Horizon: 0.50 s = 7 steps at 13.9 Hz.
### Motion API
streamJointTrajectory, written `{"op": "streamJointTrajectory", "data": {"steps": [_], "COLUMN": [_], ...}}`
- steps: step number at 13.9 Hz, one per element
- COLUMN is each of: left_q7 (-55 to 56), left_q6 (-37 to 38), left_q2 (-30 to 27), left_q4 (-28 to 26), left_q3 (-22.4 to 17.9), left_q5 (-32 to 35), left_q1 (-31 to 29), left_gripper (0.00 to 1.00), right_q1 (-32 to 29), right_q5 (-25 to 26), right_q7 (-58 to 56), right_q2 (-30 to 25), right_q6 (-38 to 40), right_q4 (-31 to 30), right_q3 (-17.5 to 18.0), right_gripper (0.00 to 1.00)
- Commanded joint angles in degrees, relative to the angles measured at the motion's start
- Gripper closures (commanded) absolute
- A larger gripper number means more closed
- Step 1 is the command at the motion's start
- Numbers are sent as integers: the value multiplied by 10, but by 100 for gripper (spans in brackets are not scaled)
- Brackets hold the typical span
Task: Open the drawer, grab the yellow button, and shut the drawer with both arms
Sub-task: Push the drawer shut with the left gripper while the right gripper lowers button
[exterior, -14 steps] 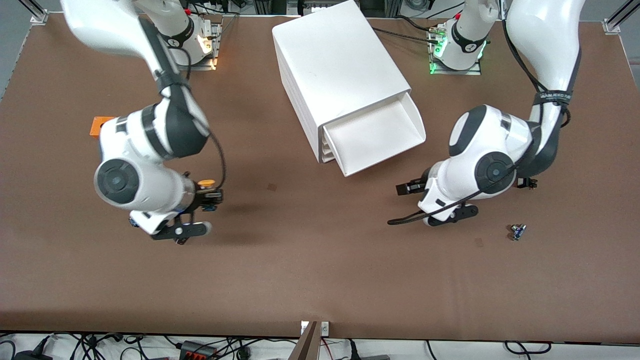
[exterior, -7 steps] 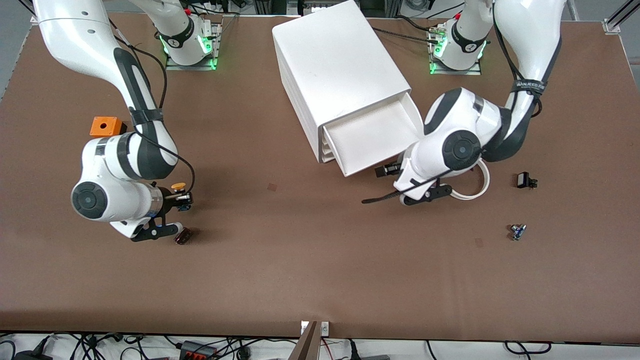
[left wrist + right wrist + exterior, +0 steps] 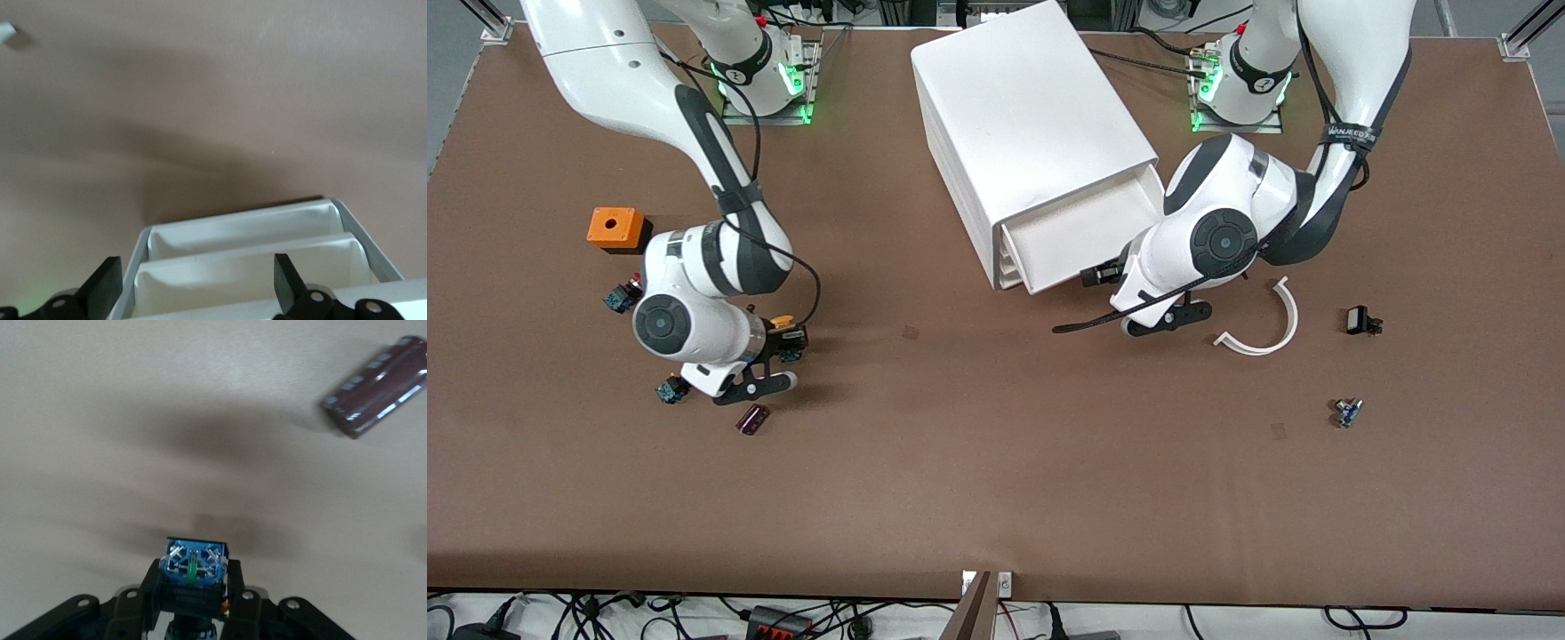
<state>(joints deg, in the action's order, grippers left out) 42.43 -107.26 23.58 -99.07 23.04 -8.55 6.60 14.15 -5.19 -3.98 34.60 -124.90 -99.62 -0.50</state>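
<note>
You are seeing the orange box (image 3: 615, 228) near the table (image 3: 996, 498) edge at the right arm's end, at about 10 o'clock from the right gripper (image 3: 787, 340). This gripper is hanging over bare table, and its fingers are clamping the button (image 3: 784, 327) by its body, the orange-yellow cap pointing to about 12 o'clock in the front view. A dark red cylinder (image 3: 752, 419) is lying at about 7 o'clock from it, apart from the fingers. At 6 o'clock a wide strip of table is giving you free room.

In the middle, the cabinet (image 3: 1023, 116) is standing turned, and the drawer (image 3: 1080, 233) is sticking partly out toward about 5 o'clock. The left gripper (image 3: 1100, 276) is sitting at the drawer's front edge with its fingers (image 3: 101, 288) spread wide and holding nothing; whether they touch the edge cannot be told. At about 4 o'clock from it, a white curved strip (image 3: 1267, 329), a small black part (image 3: 1360, 320) and a small blue part (image 3: 1347, 412) are lying well apart.
</note>
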Motion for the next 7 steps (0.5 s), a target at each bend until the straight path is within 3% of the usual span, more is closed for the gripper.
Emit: {"op": "streamJointTrajectory", "data": {"steps": [1,5,6,7], "left_q7": [2,6,7,7], "left_q6": [-8,-16,-16,-16], "left_q2": [-38,-51,-55,-58], "left_q4": [-46,-67,-74,-78], "left_q3": [17,38,39,39], "left_q5": [-28,-44,-52,-59], "left_q1": [-13,-14,-13,-12], "left_gripper": [0,0,0,0], "right_q1": [0,-2,-2,-2], "right_q5": [3,3,1,1], "right_q7": [7,9,13,33], "right_q2": [-2,16,16,14], "right_q6": [-29,-46,-44,-41], "right_q4": [-22,-22,-19,-14], "right_q3": [1,1,1,1], "right_gripper": [95,91,62,2]}}
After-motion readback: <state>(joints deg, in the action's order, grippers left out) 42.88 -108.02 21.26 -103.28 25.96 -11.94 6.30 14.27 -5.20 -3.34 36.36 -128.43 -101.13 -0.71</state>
